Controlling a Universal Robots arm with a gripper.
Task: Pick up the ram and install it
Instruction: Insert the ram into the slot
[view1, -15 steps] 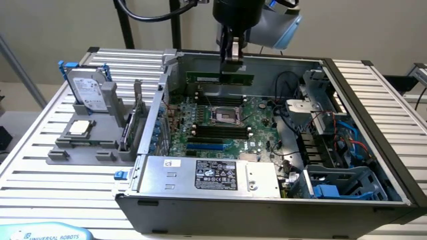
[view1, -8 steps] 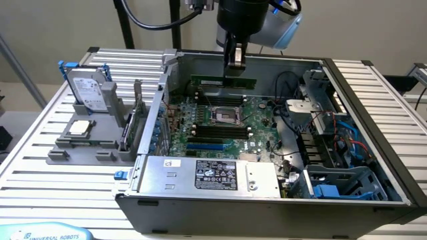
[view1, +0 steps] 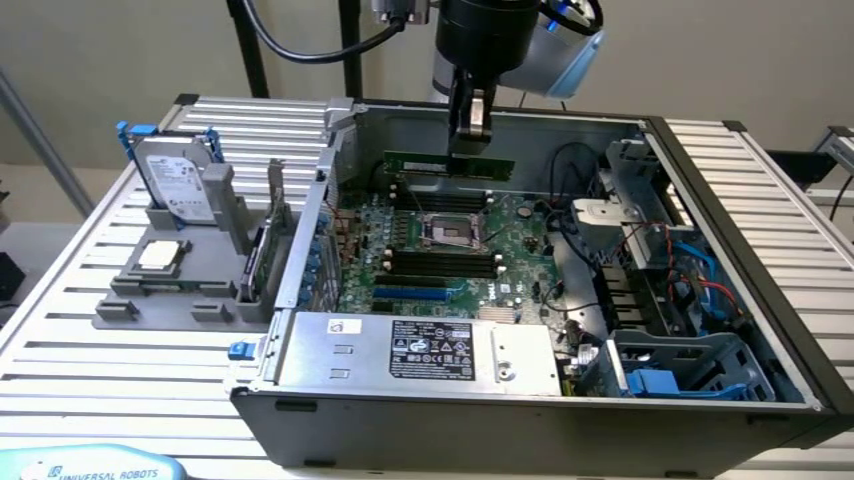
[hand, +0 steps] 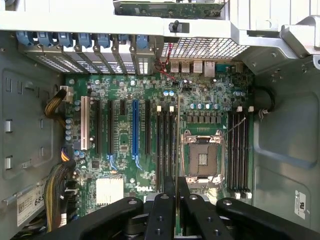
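Observation:
The ram, a long thin green stick, hangs level above the motherboard inside the open computer case, toward its far wall. My gripper reaches down from above and is shut on the stick's upper edge near its middle. In the wrist view the ram shows edge-on as a thin pale line running out from between the black fingers. It lies over the black memory slots beside the CPU socket. A second bank of slots lies on the socket's other side.
Outside the case, at the exterior view's left, a grey holder carries a hard drive, a CPU chip and an upright expansion card. The power supply fills the near end of the case. Cables and a blue drive cage sit at its right.

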